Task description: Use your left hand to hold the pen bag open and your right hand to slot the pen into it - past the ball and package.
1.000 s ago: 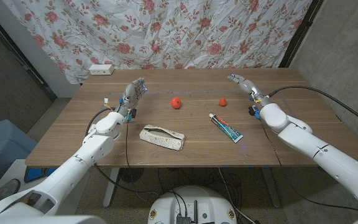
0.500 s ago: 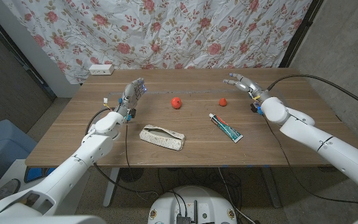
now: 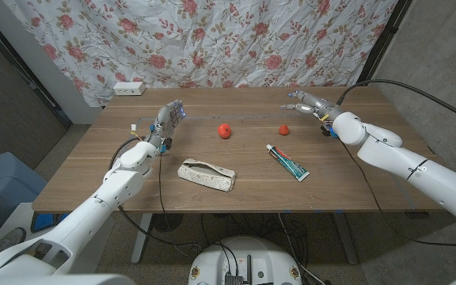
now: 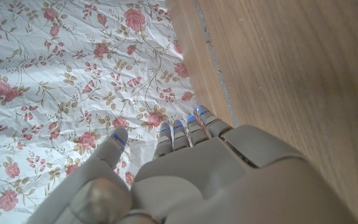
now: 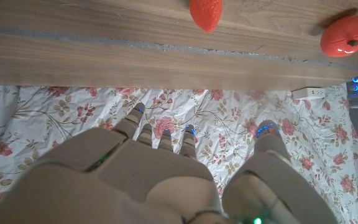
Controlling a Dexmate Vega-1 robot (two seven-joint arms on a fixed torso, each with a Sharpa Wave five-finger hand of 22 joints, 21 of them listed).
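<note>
The pale patterned pen bag (image 3: 207, 175) lies unzipped near the table's front middle. A red ball (image 3: 225, 131) (image 5: 345, 35) sits behind it, and a smaller red strawberry-shaped piece (image 3: 284, 130) (image 5: 205, 14) sits to its right. A white and green tube package (image 3: 286, 161) lies at an angle right of the bag. My left hand (image 3: 169, 119) (image 4: 185, 174) stands at the back left, fingers straight and apart from the thumb, holding nothing. My right hand (image 3: 307, 103) (image 5: 166, 180) hovers at the back right with fingers spread, empty, well behind the package.
A white power strip (image 3: 128, 88) (image 5: 307, 93) lies at the table's back left corner. A floral curtain (image 3: 212, 39) hangs behind the wooden table (image 3: 355, 174). Cables trail from both arms over the table.
My right arm has swung its hand toward the table's back and turned the fingers leftward. The left hand, bag, ball and package have stayed put.
</note>
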